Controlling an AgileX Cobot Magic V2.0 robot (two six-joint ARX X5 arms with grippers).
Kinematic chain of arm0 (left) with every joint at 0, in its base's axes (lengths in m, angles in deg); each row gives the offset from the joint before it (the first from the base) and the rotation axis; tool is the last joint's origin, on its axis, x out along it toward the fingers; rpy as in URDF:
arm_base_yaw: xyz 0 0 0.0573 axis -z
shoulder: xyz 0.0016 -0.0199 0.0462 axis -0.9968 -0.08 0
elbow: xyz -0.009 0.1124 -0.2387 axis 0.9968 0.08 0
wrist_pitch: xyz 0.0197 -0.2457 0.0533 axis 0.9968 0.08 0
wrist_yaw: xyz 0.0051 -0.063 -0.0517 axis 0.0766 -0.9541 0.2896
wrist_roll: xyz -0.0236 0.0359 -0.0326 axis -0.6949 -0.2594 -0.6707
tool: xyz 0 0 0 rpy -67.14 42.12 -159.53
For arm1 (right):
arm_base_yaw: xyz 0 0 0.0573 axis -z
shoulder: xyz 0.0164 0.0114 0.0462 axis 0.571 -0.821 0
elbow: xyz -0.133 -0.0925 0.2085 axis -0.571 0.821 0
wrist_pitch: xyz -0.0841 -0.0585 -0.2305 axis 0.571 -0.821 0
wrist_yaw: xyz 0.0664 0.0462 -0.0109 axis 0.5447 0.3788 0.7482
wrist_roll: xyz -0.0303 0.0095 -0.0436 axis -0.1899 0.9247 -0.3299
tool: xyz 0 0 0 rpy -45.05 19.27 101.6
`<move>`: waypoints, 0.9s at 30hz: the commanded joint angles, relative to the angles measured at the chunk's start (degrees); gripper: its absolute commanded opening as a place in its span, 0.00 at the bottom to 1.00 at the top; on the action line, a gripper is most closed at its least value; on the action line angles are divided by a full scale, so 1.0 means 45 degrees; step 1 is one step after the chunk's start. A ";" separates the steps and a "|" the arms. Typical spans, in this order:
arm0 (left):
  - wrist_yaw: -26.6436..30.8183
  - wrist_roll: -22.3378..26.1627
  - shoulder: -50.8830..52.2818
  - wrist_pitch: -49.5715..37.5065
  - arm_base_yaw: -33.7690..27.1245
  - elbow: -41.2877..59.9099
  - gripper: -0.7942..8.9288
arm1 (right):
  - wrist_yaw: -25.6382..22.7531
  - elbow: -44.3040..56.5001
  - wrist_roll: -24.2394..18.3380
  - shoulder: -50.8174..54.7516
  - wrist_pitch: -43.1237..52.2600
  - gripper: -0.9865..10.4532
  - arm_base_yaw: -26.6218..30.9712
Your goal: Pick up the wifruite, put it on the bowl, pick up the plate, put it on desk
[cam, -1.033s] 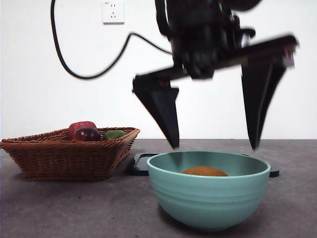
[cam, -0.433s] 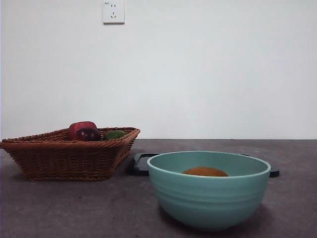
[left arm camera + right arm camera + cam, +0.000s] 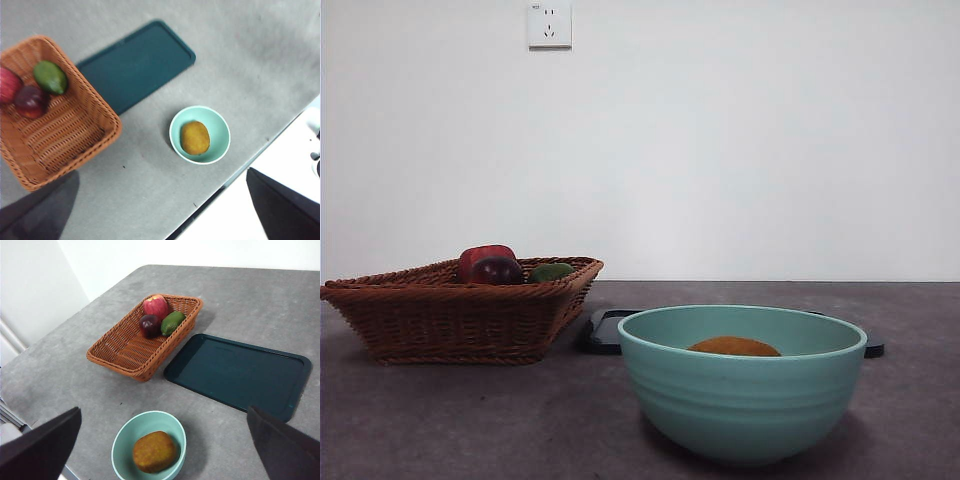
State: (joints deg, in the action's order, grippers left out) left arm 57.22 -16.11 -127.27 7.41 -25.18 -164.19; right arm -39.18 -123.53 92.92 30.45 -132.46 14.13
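- The wifruite [image 3: 155, 451] lies inside the bowl [image 3: 125, 440], at the near edge of the table [image 3: 75, 380].
- The plate [image 3: 240, 375], a dark tray, lies flat beyond the bowl, beside the basket [image 3: 130, 350], its long axis running left to right.
- The right tool [image 3: 165, 450] and the left tool [image 3: 165, 210] hang high, both spread wide, gripping nothing; I judge the right nearer.
- No readable writing.
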 commanded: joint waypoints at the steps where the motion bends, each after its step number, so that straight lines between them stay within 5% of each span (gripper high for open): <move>1: 0.0039 -0.0010 0.0461 -0.0214 0.0136 0.0491 0.66 | 0.0005 -0.0199 -0.0049 -0.0049 0.0034 0.65 -0.0068; 18: -0.1239 -0.0675 0.5882 -0.4760 0.0146 0.7499 0.66 | 0.0000 -0.0199 -0.0053 -0.0049 -0.0112 0.65 -0.0068; 27: -0.1248 -0.0797 0.6679 -0.4896 0.0146 0.8354 0.66 | 0.0039 -0.0199 0.0243 -0.0248 -0.0801 0.65 -0.0078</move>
State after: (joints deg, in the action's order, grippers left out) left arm 51.60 -19.34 -96.97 -14.01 -25.16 -126.20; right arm -39.14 -123.53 93.38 30.04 -136.33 14.13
